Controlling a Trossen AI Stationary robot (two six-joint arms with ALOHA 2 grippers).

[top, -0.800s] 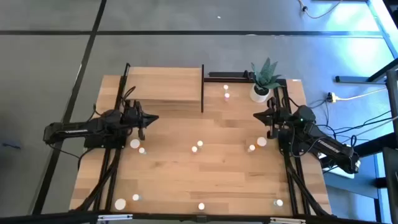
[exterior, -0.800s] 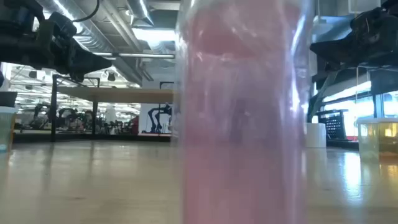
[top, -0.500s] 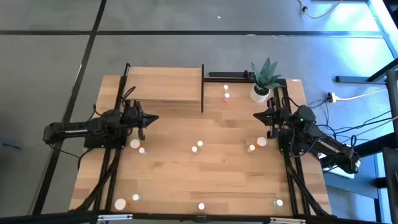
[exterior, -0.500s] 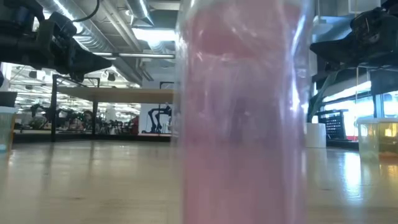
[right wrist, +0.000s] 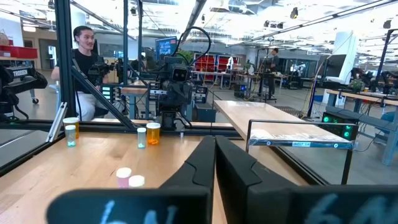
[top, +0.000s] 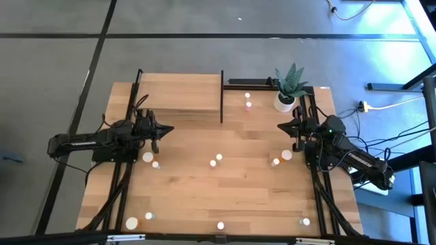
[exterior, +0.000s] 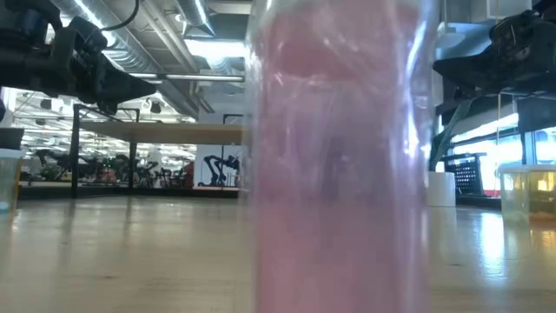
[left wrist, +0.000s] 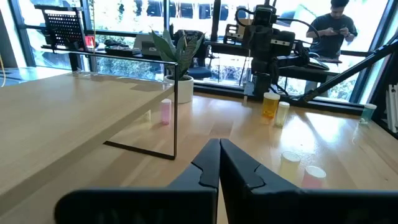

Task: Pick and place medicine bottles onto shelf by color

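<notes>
The medicine bottles (top: 216, 160) stood scattered across the table (top: 238, 197), none on the shelf (top: 180, 92) at its far-left corner. The left gripper (top: 169, 129) and right gripper (top: 281, 126) hovered at opposite sides, fingers pressed together, holding nothing.

An overhead camera looks straight down on the whole wooden table (top: 225, 190), with the shelf (top: 178, 95) at its far edge. A table-level camera sits almost against one pink bottle (exterior: 334, 174), which fills its middle; the shelf shows far behind. Each wrist camera looks level across the table toward the opposite arm, and both take in the shelf.
</notes>
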